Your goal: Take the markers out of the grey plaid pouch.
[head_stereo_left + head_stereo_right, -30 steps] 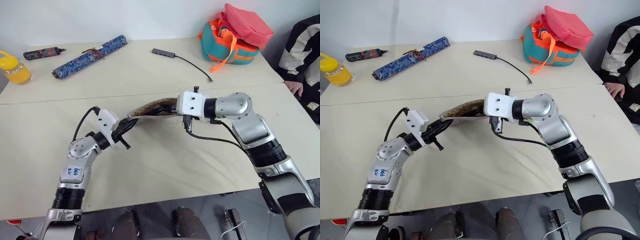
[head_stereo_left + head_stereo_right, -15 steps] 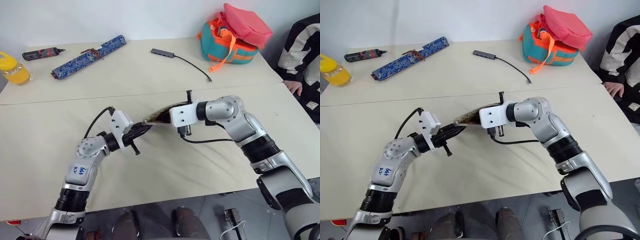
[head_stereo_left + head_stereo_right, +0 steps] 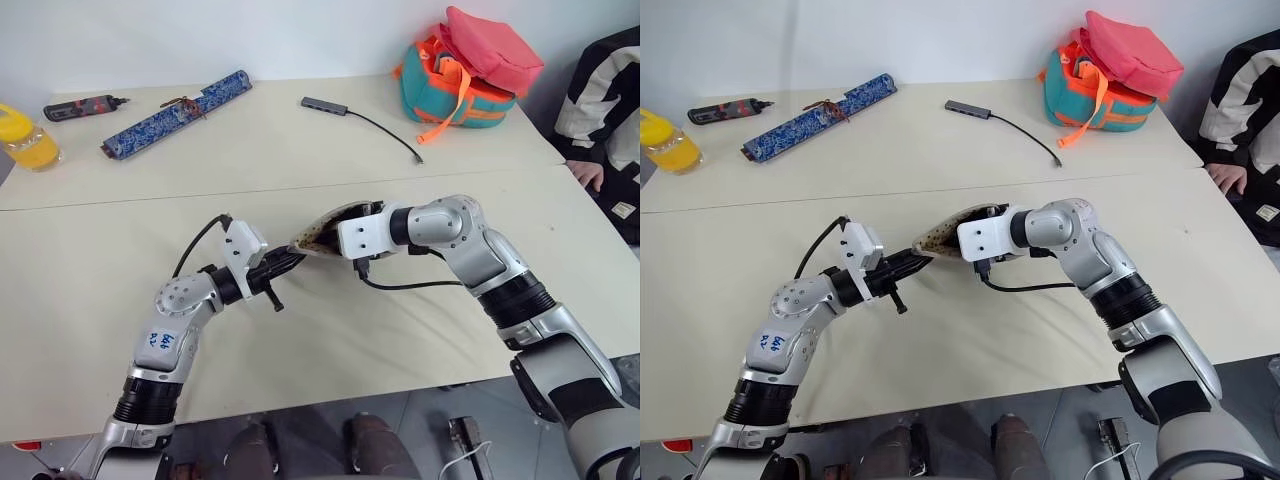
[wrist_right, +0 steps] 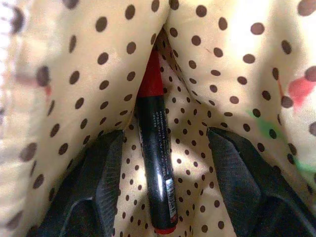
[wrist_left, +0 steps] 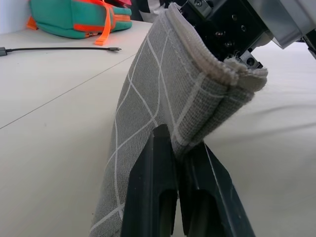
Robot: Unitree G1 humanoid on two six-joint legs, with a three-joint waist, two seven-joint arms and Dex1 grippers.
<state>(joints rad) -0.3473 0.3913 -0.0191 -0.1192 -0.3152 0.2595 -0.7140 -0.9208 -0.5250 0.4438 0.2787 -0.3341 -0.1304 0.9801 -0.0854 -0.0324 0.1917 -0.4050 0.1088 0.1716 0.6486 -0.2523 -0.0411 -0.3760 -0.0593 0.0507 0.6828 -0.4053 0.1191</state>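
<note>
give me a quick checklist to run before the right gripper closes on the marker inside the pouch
1. Pouch held firm: ok. The left gripper is shut on the edge of the grey plaid pouch, holding it off the table.
2. Right gripper inside the pouch: ok. The right gripper sits within the dotted lining.
3. Jaws wide enough: ok. Its fingers stand apart, one on each side of the marker.
4. Marker between the fingers: ok. The marker lies lengthwise in the gap, black body with a red end deeper in.
5. Lining clear of the grip: cannot tell. Folds crowd close to the marker.
6. Other markers inside: cannot tell.
</note>
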